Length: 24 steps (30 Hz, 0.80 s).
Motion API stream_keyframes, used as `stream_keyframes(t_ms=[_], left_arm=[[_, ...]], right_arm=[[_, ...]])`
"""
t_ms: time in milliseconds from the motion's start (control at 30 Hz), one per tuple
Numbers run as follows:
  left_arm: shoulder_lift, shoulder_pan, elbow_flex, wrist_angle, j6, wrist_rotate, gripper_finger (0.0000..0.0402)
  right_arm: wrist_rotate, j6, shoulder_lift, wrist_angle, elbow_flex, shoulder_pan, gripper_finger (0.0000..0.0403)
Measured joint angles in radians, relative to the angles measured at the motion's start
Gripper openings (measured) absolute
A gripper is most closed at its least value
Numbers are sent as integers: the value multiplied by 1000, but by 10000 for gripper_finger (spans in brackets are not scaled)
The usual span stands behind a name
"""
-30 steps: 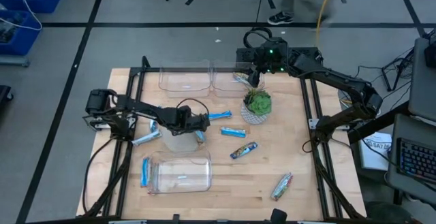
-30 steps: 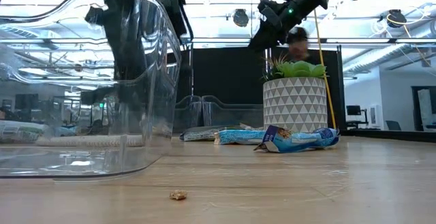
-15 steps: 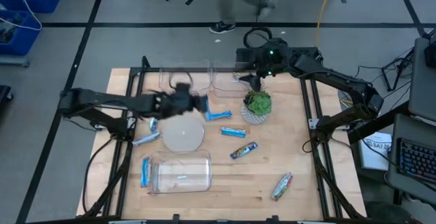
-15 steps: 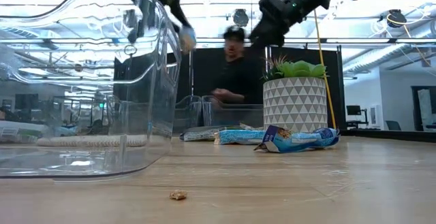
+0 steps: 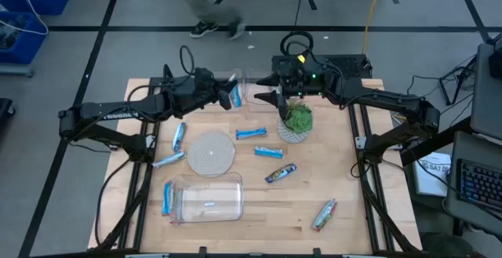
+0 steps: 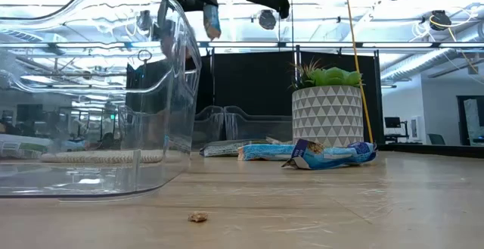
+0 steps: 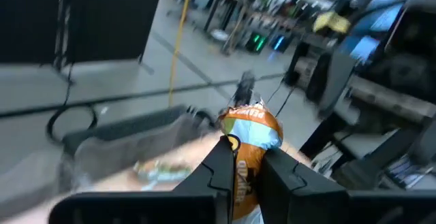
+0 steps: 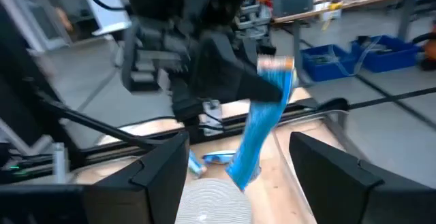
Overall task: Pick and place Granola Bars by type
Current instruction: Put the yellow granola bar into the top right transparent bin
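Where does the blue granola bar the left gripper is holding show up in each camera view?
High view: blue granola bar at the table's far edge, in the left gripper.
Low view: hanging near the top.
Left wrist view: centre, between the fingers.
Right wrist view: centre, dangling.
Shared landmark: that left gripper.

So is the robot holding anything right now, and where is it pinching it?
Yes. The left gripper is shut on a blue granola bar, pinching it near one end so the rest hangs free. The right gripper is open and holds nothing.
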Motion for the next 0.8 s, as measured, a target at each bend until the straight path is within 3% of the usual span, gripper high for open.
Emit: stream_keyframes(t_ms=[133,800], left_arm=[[-1,16,0,60,40,29,39],[72,19,1,264,65,108,38]], right_arm=[[76,-14,1,3,0,21,251],[109,57,144,150,0,57,233]])
